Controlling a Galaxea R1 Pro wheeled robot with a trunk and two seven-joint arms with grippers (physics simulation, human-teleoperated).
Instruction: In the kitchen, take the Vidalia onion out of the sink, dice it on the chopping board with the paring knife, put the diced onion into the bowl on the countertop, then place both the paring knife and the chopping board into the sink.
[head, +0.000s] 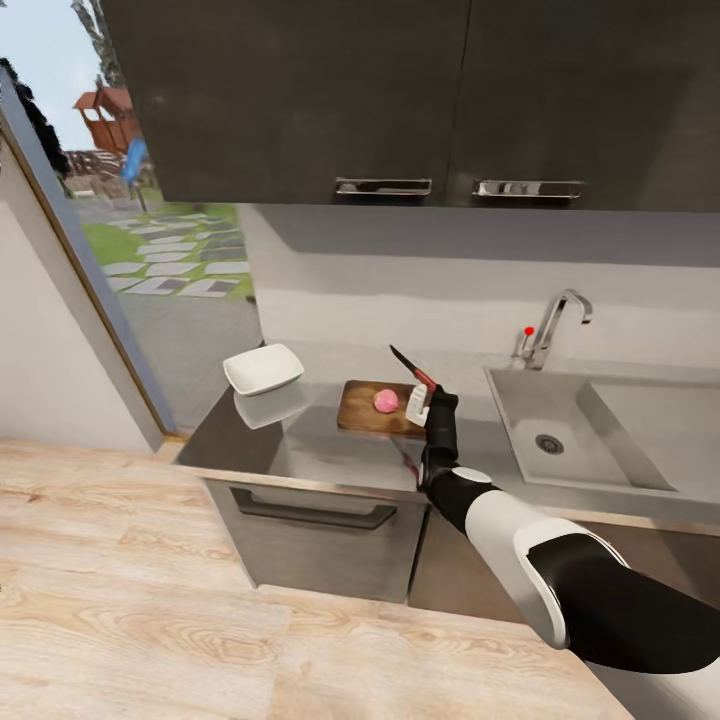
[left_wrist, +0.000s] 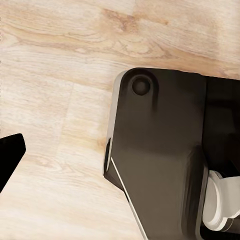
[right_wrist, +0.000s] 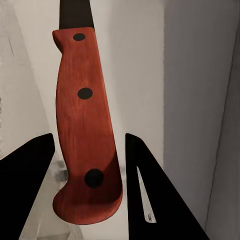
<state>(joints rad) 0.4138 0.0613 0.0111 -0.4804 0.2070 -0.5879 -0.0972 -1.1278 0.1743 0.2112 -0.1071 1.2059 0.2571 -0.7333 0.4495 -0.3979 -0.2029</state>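
The pinkish Vidalia onion (head: 385, 400) rests on the dark brown chopping board (head: 362, 411), which lies on the grey countertop (head: 330, 455). Just right of the board my right gripper (head: 419, 401) is shut on the paring knife (head: 410, 368), whose dark blade slants up and to the left above the board. In the right wrist view the knife's reddish riveted handle (right_wrist: 85, 130) stands between the two dark fingers (right_wrist: 150, 190). The white bowl (head: 263, 369) sits left of the board. The steel sink (head: 560, 430) with its chrome tap (head: 555, 325) lies to the right. In the left wrist view one dark fingertip (left_wrist: 10, 155) shows.
Dark wall cabinets (head: 400, 100) hang above the counter. A glass door or window (head: 150, 230) opens to a garden on the left. Wooden floor (head: 150, 610) spreads in front of the counter. The left wrist view looks down on the robot's dark base (left_wrist: 160, 155) and floor.
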